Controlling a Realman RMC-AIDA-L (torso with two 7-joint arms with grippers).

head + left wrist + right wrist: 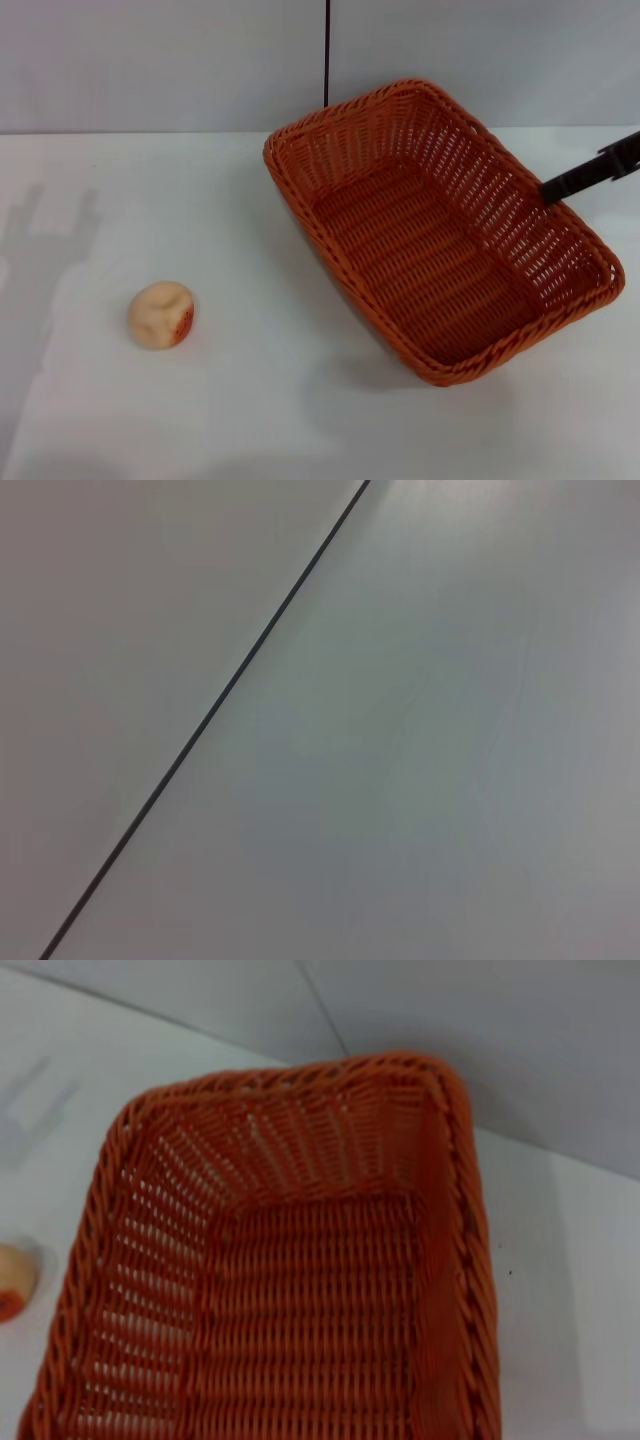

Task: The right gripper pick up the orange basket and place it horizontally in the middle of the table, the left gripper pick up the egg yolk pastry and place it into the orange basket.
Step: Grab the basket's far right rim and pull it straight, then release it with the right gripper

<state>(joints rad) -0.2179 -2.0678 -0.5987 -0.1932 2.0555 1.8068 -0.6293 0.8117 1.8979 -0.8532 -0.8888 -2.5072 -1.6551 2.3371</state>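
Note:
The orange basket (pixel 470 170) sits right of centre, turned diagonally and empty, with a dark shadow under its near left side as if tipped or just off the table (pixel 250 410). My right gripper (pixel 548 190) reaches in from the right edge, its slim black fingers open over the basket's right rim. The right wrist view looks down into the basket (pixel 270 1080), and the egg yolk pastry (pixel 12 1280) peeks in at that picture's edge. The egg yolk pastry (pixel 161 314) lies alone on the table at the near left. My left gripper is out of view.
A pale grey wall with a thin dark vertical seam (pixel 327 50) backs the table. The left wrist view shows only that wall and the seam (pixel 210 715). An arm's shadow (pixel 50 230) falls on the table's far left.

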